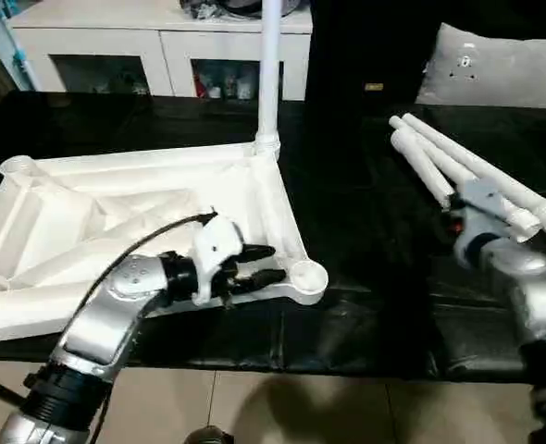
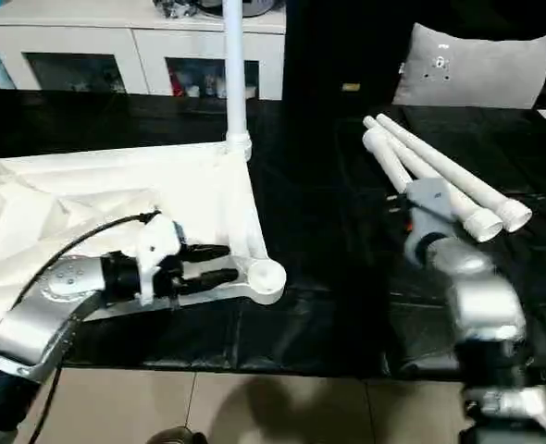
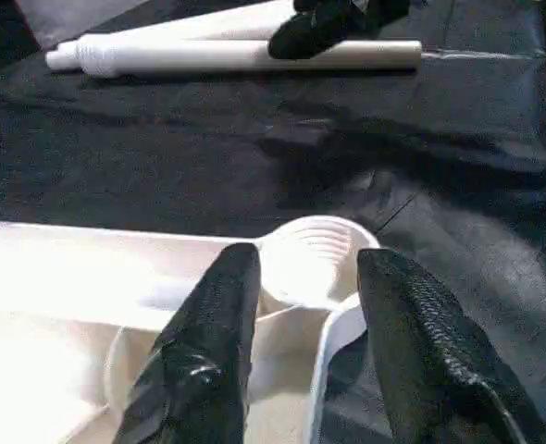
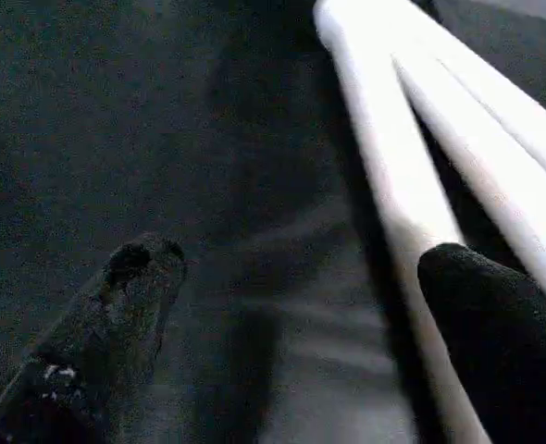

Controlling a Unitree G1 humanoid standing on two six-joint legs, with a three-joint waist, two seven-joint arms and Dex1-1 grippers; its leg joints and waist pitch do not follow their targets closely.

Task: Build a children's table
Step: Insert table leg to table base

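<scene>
From the left eye view we see the white table top [image 1: 153, 231] lying ribbed side up on the black table [image 1: 366, 277], one leg [image 1: 269, 74] standing upright in its far corner socket [image 1: 266, 144], while the near corner socket [image 1: 308, 275] sits empty close to the black table's front edge. Our left gripper [image 1: 266, 264] hovers over the top's near rim just beside that empty socket, its two fingers parted with nothing between them. In the right eye view, three loose legs [image 2: 440, 180] lie side by side to the right, well apart from the top, with a wide bare stretch of black surface between; our right gripper's wrist sits at their near ends, and a grey-white cushion [image 2: 477, 69] stands behind. The left wrist view shows the empty socket straight ahead between the parted fingers [image 3: 208, 351]. The right wrist view shows our right gripper [image 4: 301, 277] spread wide, holding nothing, one fingertip against the nearest loose leg.
</scene>
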